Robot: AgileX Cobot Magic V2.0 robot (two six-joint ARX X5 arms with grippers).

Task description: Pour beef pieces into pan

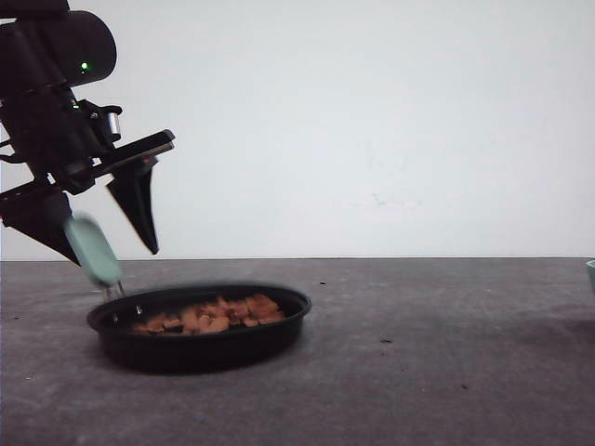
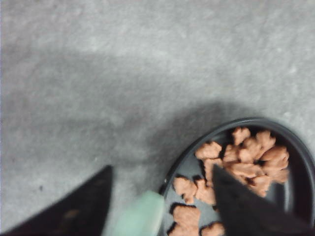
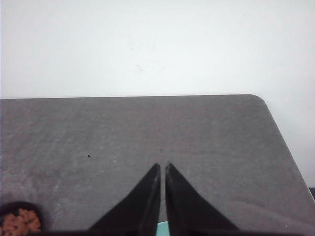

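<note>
The left gripper (image 1: 110, 237) had its fingers spread wide, straddling the pan's mint handle (image 1: 92, 249) without clamping it, though motion blur made contact hard to judge. The right gripper (image 3: 162, 196) had its fingers nearly pressed together, gripping nothing I could make out. So the pour looked basically done: the beef pieces (image 1: 210, 315) sat in a loose pile inside the black pan (image 1: 200, 327), which rested on the grey table (image 1: 446, 372). Probably just backing away left.
</note>
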